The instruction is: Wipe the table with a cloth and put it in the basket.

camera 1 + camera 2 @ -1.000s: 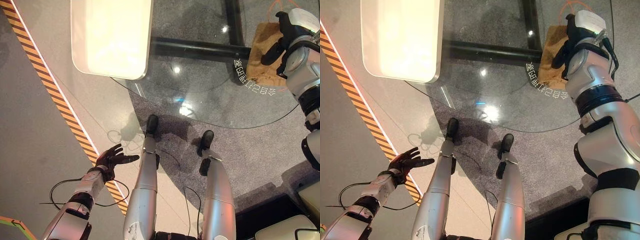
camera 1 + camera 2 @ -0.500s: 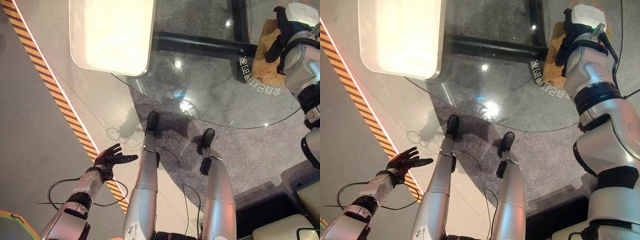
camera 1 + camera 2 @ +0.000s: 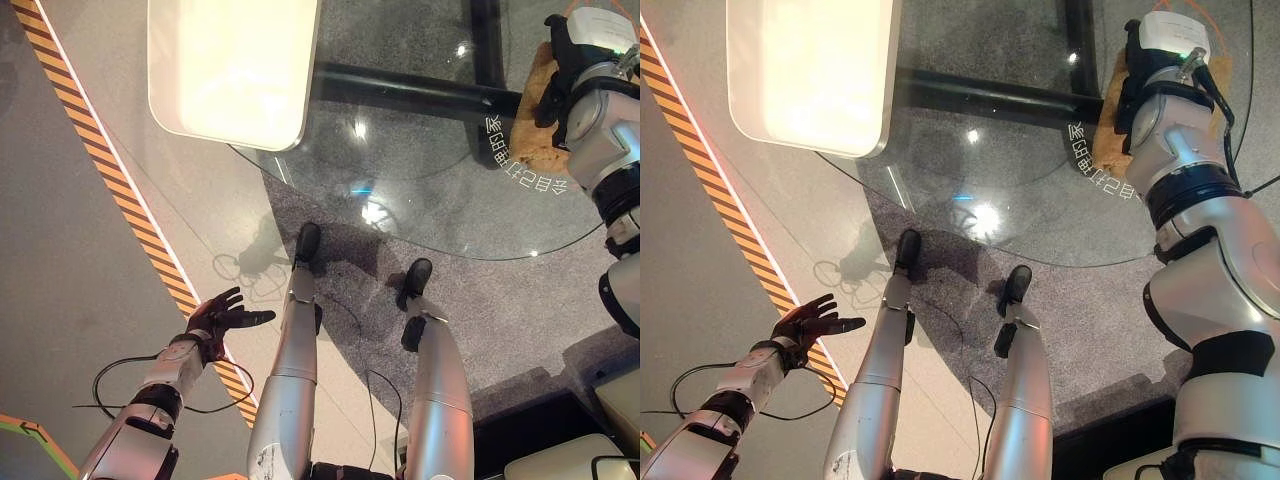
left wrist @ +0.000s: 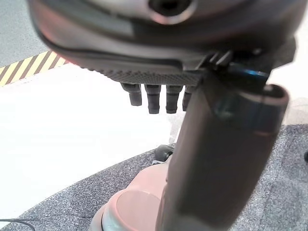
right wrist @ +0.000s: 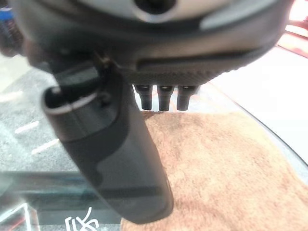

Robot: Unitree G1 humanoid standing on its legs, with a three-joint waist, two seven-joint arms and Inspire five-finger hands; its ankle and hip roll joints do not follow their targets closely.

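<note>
Right hand [image 3: 562, 62] slid cloth [image 3: 532, 140] farther, glass table [image 3: 420, 190]

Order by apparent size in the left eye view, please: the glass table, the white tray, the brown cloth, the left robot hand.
1. Glass table, the largest.
2. White tray.
3. Cloth and left robot hand: unsure, because the right arm hides part of the cloth and the hand is nearer to the camera.

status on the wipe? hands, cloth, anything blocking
Right hand open, fingers straight, on the brown cloth. Cloth flat on the glass table, near its right edge. Left hand open, idle over the floor. Nothing blocking the cloth.
</note>
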